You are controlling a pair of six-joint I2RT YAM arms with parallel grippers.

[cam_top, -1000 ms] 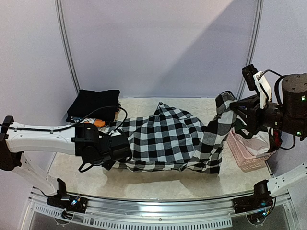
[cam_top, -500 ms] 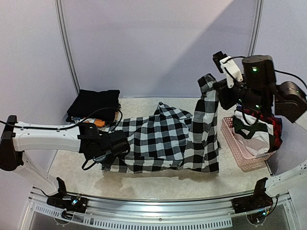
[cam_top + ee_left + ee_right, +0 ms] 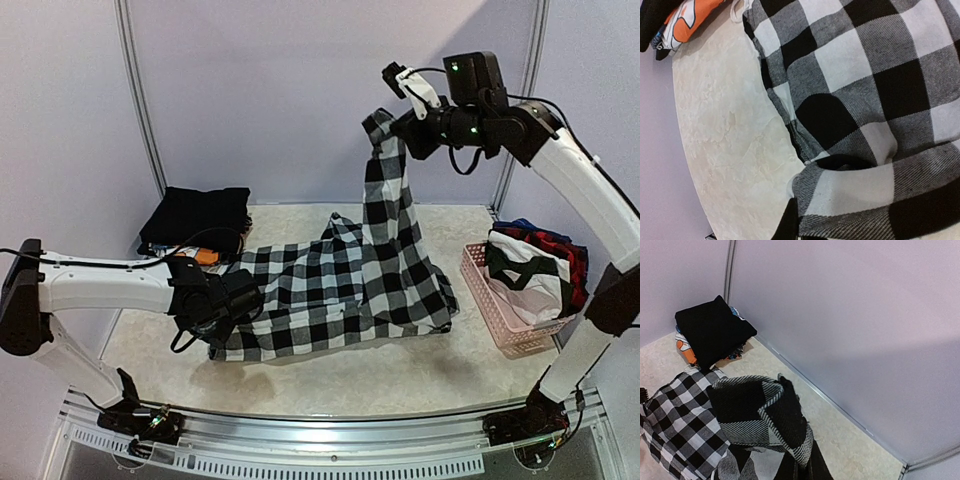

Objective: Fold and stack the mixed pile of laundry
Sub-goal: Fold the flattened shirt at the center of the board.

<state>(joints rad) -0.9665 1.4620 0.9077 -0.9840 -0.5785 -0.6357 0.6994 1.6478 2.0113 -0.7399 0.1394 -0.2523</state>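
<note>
Folding step — right gripper (image 3: 396, 128) clamps corner of black-and-white checked cloth garment (image 3: 330, 295), high, left of pink perforated plastic basket (image 3: 500, 322); left gripper (image 3: 255, 305) pinches hem farthest from basket. Next, likely: carry corner across.

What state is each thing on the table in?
checked garment, one end lifted high, rest lying on table
right gripper, shut on the raised end
left gripper, shut on its low edge
black garment, folded, atop orange piece
basket, upright, holding crumpled clothes
</note>
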